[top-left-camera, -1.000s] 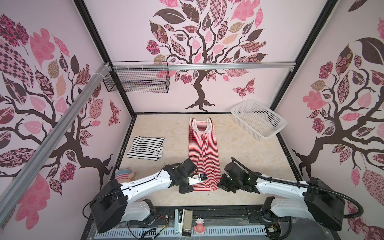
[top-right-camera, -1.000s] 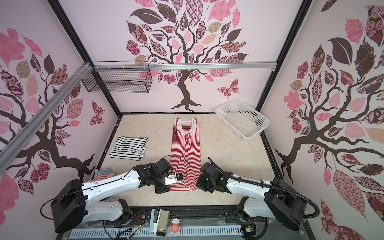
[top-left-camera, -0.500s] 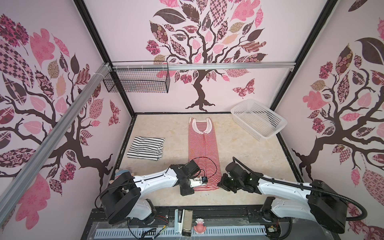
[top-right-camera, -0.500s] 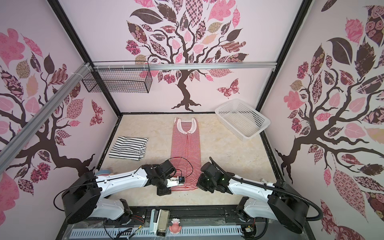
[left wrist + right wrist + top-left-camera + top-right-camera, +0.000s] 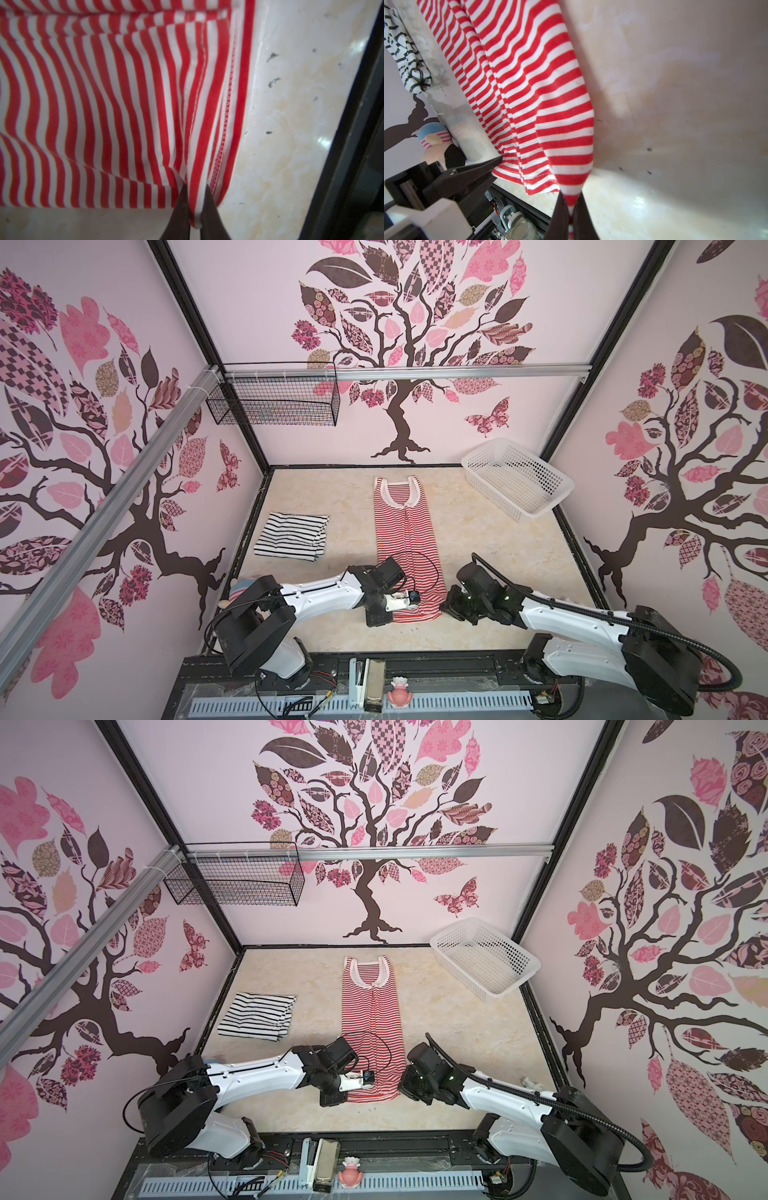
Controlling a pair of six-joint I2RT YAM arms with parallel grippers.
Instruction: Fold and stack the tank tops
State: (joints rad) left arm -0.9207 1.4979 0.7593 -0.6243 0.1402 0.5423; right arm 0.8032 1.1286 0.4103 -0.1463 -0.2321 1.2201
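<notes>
The red-and-white tank top (image 5: 405,543) (image 5: 372,1019) lies as a long narrow strip down the middle of the table, with its white-trimmed neck at the far end. My left gripper (image 5: 392,616) (image 5: 195,199) is shut on the near-left corner of its hem. The right gripper (image 5: 444,608) (image 5: 570,199) is shut on the near-right corner, with striped cloth pinched between its fingers. The black-and-white tank top (image 5: 293,536) (image 5: 257,1021) rests folded at the left side of the table, apart from both grippers.
A white perforated basket (image 5: 517,479) stands tilted at the back right corner. A black wire basket (image 5: 274,400) hangs on the back wall at the left. A plush toy (image 5: 239,591) sits by the left arm's base. The black table frame (image 5: 342,145) runs close to the hem.
The left gripper has come down to the hem's near-left corner and closed on it. The right gripper has stayed shut on the near-right corner.
</notes>
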